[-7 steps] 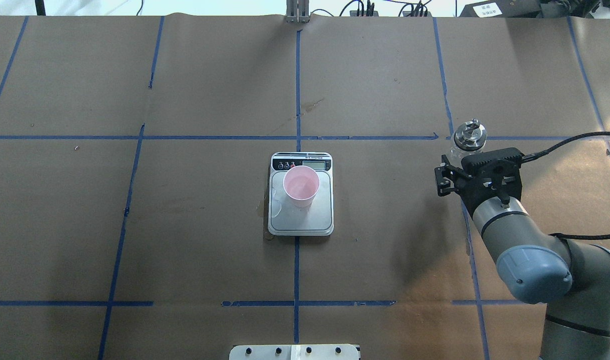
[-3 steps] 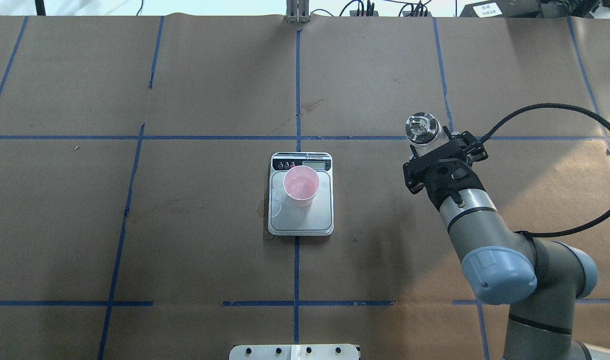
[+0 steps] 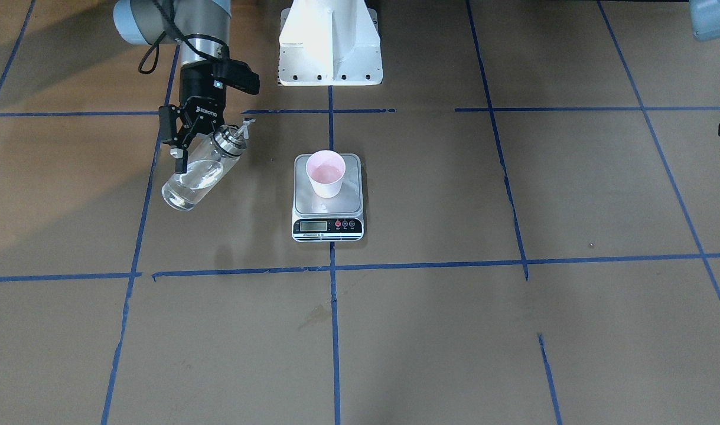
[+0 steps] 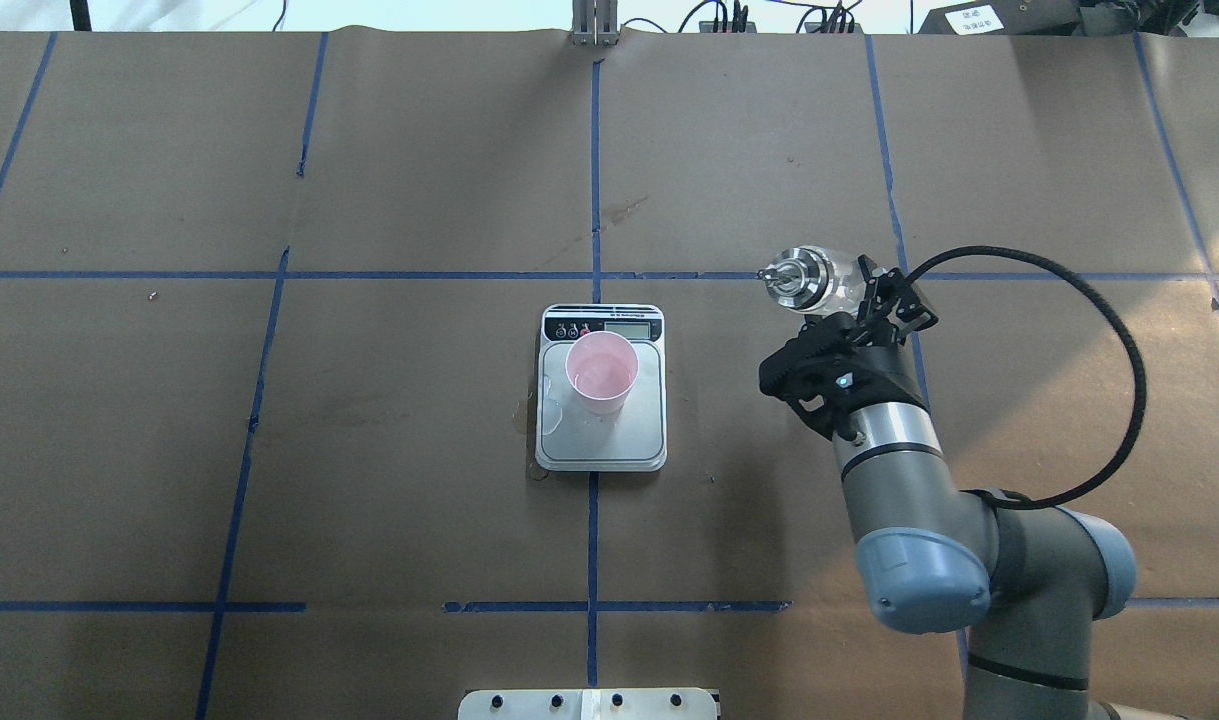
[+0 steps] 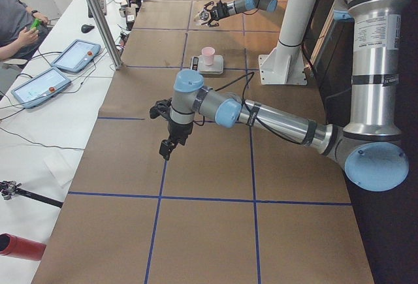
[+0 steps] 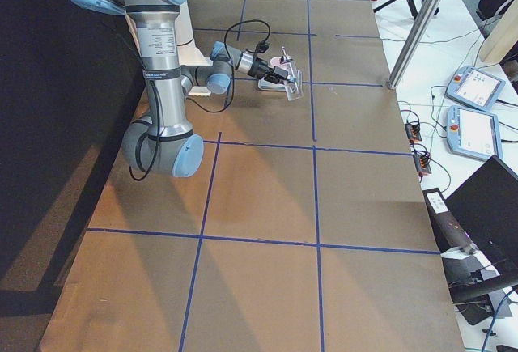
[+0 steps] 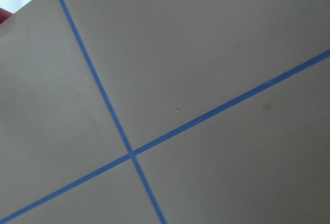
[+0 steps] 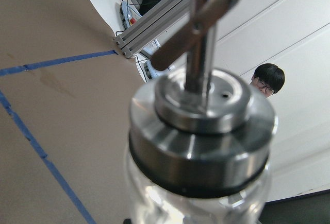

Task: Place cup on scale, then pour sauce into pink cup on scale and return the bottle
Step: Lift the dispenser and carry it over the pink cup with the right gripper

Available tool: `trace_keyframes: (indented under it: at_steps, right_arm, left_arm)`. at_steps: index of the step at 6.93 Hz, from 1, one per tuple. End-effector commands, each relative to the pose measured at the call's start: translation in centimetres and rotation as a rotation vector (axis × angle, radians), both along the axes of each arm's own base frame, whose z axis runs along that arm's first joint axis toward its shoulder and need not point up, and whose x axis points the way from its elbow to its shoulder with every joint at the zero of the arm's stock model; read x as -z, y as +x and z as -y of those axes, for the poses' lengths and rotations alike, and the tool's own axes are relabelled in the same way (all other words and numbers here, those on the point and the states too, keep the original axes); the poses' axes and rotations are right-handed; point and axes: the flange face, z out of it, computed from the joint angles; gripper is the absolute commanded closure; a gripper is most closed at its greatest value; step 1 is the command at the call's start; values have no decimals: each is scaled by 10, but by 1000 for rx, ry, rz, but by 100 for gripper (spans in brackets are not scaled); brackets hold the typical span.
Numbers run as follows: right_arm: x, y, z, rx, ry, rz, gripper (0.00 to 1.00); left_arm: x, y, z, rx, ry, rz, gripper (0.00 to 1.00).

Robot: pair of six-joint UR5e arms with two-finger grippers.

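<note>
Table centre: the pink cup stands upright on the scale, whose display strip faces the far edge. Between the scale and the table's right end, the right gripper is clamped on the glass bottle, held tilted above the brown paper with the spout end turned toward the scale; a stretch of bare paper separates the two. The bottle body and the clear sauce inside are shown in the front-facing view; mainly the collar is shown overhead. The left gripper hangs over the paper near the left end; its fingers are apart. Only crossed blue tape is shown by the left wrist camera.
</note>
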Motion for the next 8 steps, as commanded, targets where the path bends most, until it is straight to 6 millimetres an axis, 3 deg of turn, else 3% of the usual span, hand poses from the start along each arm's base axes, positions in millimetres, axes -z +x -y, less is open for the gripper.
trace_keyframes:
  at_steps: [1,3,4,8]
  right_arm:
    - [20,-31,-10,-10,16,-191,100]
    - [37,-53,-11,-5,33,-392,100]
    - [37,-60,-9,-11,49,-459,100]
    - [38,-52,5,-1,130,-821,100]
  left_arm:
    - [-40,-13,-1,20,26,-16,0]
    - [-51,-14,-2,14,10,-8,0]
    - [-56,-14,-2,14,2,-7,0]
    - [-89,-13,3,17,7,-9,0]
